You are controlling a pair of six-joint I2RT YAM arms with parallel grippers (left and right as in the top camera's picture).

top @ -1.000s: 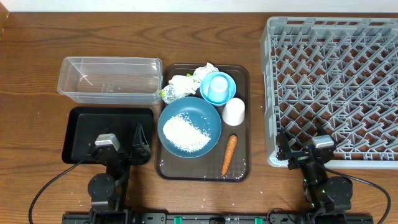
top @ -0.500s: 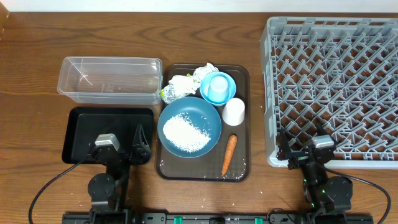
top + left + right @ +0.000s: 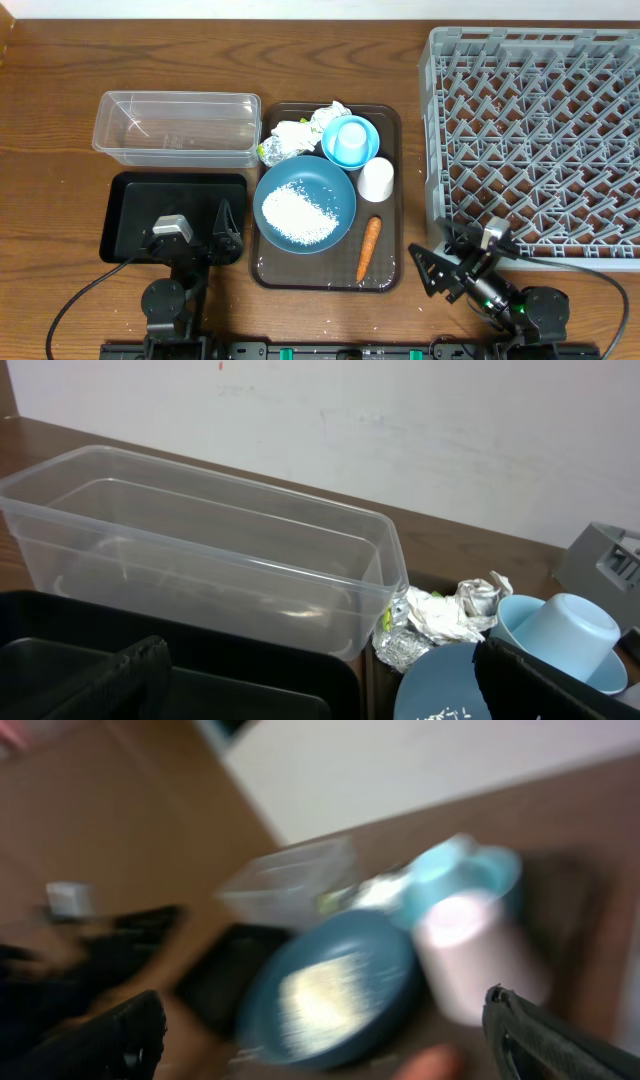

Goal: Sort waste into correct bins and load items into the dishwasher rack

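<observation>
two sets of jaws stand wide apart with nothing between them: the left gripper (image 3: 226, 235) hangs over the near edge of the black bin (image 3: 135, 195), and the right gripper (image 3: 440, 262) points across the table toward the brown tray (image 3: 300, 272). i judge the step in hand to be a first reach for the pinkish-white cup (image 3: 376, 180), which sits near the middle of my blurred right wrist view. to do it well i'd come in from the rack side, straddle the cup's wall, and stay clear of the carrot (image 3: 369, 249) lying just in front and the dark-blue bowl (image 3: 330, 190) close beside it, so the rice (image 3: 298, 213) stays put. the cup is plain, round and pale. it stands on the tray next to the small pale-blue bowl (image 3: 372, 142), apart from the dishwasher rack (image 3: 432, 150). whether its mouth faces up i cannot tell.
</observation>
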